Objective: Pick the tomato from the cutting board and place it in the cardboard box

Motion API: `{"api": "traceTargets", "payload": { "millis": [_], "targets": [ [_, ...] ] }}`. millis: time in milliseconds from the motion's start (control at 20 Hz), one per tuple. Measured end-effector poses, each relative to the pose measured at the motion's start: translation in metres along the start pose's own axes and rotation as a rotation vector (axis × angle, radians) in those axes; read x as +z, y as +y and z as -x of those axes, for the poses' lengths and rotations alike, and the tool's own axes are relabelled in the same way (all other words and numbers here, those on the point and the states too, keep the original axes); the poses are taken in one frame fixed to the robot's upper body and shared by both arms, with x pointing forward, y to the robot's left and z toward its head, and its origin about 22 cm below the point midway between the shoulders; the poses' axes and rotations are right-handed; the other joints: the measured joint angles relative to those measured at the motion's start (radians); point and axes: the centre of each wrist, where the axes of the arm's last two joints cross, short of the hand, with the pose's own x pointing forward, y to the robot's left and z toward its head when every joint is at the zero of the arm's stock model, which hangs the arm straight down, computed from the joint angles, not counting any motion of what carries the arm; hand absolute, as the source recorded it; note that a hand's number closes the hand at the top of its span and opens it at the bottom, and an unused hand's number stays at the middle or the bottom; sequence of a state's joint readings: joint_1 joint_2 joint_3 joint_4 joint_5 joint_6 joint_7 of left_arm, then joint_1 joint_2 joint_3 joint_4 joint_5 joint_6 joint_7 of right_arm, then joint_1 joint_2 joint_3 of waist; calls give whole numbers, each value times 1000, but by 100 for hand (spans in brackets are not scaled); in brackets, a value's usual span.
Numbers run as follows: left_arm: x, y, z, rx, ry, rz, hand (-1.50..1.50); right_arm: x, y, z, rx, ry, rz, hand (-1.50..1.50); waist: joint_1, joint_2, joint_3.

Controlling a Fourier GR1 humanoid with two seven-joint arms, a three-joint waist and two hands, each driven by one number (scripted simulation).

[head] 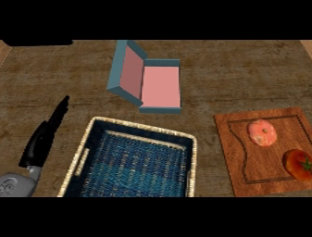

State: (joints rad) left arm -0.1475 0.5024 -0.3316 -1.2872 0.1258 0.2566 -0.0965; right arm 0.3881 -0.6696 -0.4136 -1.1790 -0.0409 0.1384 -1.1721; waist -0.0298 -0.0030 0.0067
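Note:
A red tomato (299, 164) with a green stem lies on the wooden cutting board (240, 152), at its lower right part, near the view's right edge. An open box (159, 88), teal outside and pink inside, stands at the back centre with its flap raised on the left. My left hand (39, 143) shows at the lower left with its fingers straight and pointing away from me. It holds nothing and is far from both the tomato and the box. My right hand is out of the view.
A pale pink round food item (262, 133) lies on the board above the tomato. A large woven basket (78, 159) with a blue inside sits in the front centre, between my left hand and the board. A dark object (39, 42) sits at the back left.

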Motion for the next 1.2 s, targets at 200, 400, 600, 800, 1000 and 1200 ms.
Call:
{"api": "traceTargets", "payload": {
  "millis": [200, 400, 600, 800, 1000, 1200],
  "targets": [
    [-7, -2, -6, -6, -7, 5, 0, 10, -3, 3, 57, 42, -31, -150, 12, 1, -2],
    [-8, -3, -6, -6, -4, 17, 0, 14, 2, 4, 88, 66, -68, -150, 18, 1, -4],
    [-11, -3, -5, -6, -2, 21, 0, 10, 9, 10, 101, 81, -106, -150, 24, 2, -5],
    [-12, -7, -8, -6, -3, 26, 0, 4, 22, 14, 93, 76, -147, -150, 27, 2, -5],
    [-11, -4, -9, -3, -10, 29, 0, -4, 36, 18, 93, 65, -156, -150, 29, 2, -5],
    [-12, -7, -14, -12, -11, 24, 0, -17, 48, 18, 89, 26, -111, -150, 29, 1, -5]
  ]
}}
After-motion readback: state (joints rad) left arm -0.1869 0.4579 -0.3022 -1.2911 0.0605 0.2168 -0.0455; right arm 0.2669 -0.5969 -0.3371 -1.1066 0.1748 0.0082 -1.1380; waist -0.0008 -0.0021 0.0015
